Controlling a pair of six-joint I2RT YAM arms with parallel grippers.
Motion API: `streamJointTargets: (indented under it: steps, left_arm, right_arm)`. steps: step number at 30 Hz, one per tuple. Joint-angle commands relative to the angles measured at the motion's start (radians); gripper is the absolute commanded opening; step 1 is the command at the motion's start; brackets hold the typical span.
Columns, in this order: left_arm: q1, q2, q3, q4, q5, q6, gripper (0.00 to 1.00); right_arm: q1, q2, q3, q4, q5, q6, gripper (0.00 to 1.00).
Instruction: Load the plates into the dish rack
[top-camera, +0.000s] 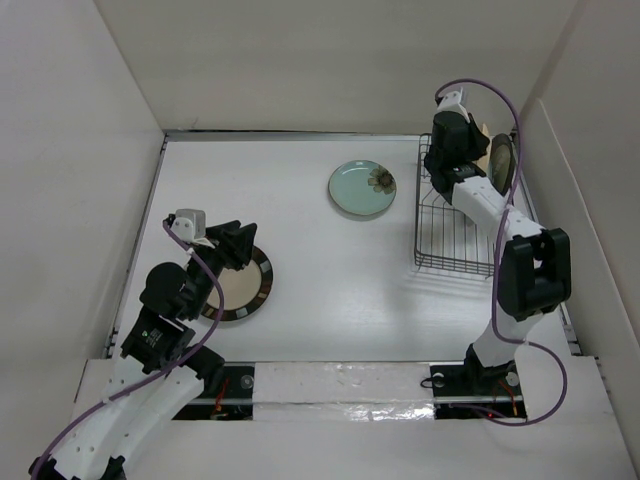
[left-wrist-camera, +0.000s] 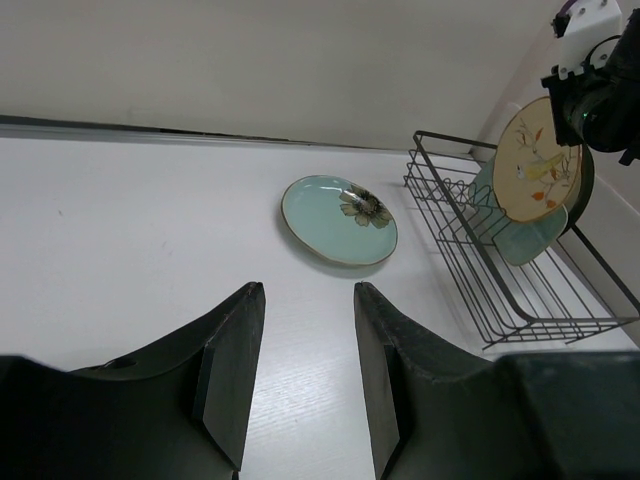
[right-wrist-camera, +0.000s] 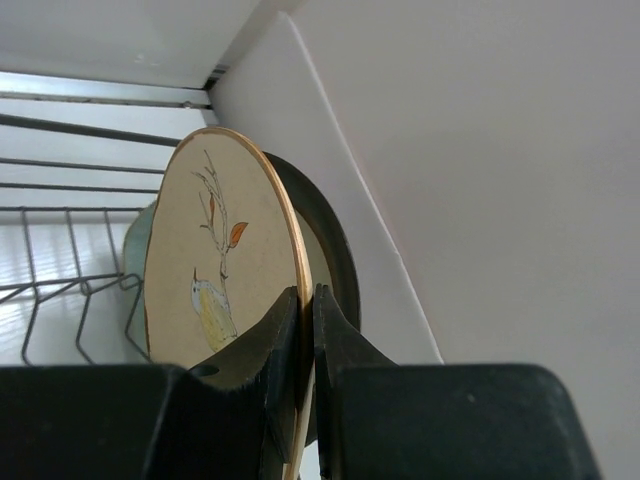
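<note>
My right gripper (right-wrist-camera: 307, 292) is shut on the rim of the yellowish floral plate (right-wrist-camera: 215, 260) and holds it upright at the far end of the black wire dish rack (top-camera: 450, 262). This plate also shows in the left wrist view (left-wrist-camera: 537, 160). Behind it stands a dark-rimmed cream plate (right-wrist-camera: 338, 250), and a pale-green plate (left-wrist-camera: 520, 240) leans in the rack behind it too. The teal plate with a dark flower (top-camera: 362, 188) lies flat on the table left of the rack. My left gripper (left-wrist-camera: 308, 290) is open and empty above the cream plate with a dark striped rim (top-camera: 245, 290).
White walls enclose the table on three sides, and the right wall runs close along the rack (left-wrist-camera: 520, 325). The near slots of the rack hold nothing. A purple cable (top-camera: 515, 110) loops over the right arm.
</note>
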Motion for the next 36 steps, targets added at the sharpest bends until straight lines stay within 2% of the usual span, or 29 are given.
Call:
streamJointTargets:
  steps: [1, 4, 10, 13, 23, 29, 32, 34, 36]
  left_arm:
    - [0.005, 0.006, -0.002, 0.046, 0.008, -0.005, 0.38]
    - [0.005, 0.006, 0.000, 0.051, 0.014, -0.005, 0.38]
    - [0.005, -0.008, -0.003, 0.048, 0.008, -0.005, 0.38]
    - [0.005, -0.013, -0.002, 0.045, 0.005, -0.005, 0.38]
    - [0.005, -0.005, -0.003, 0.048, 0.004, -0.005, 0.38]
    - [0.005, 0.001, -0.003, 0.049, 0.008, -0.005, 0.38]
    - [0.005, 0.003, -0.002, 0.049, 0.014, -0.007, 0.38]
    - [0.005, 0.004, -0.002, 0.051, 0.019, -0.007, 0.38]
    - [0.005, 0.003, -0.003, 0.045, 0.011, -0.007, 0.38]
  right_arm:
    - [-0.009, -0.002, 0.047, 0.177, 0.149, -0.047, 0.00]
    - [0.000, -0.034, 0.020, 0.266, 0.210, -0.116, 0.00]
    - [0.010, -0.016, 0.012, 0.234, 0.180, -0.093, 0.00]
    - [0.010, 0.009, 0.029, 0.149, 0.154, -0.018, 0.00]
    - [0.000, 0.022, -0.048, 0.115, 0.085, 0.093, 0.00]
    - [-0.043, 0.007, -0.112, 0.090, -0.030, 0.278, 0.00]
    - [-0.075, -0.019, -0.204, 0.203, -0.101, 0.337, 0.00]
    - [-0.086, -0.031, -0.265, 0.344, -0.104, 0.328, 0.05]
    - [-0.095, -0.033, -0.301, 0.366, -0.119, 0.353, 0.09]
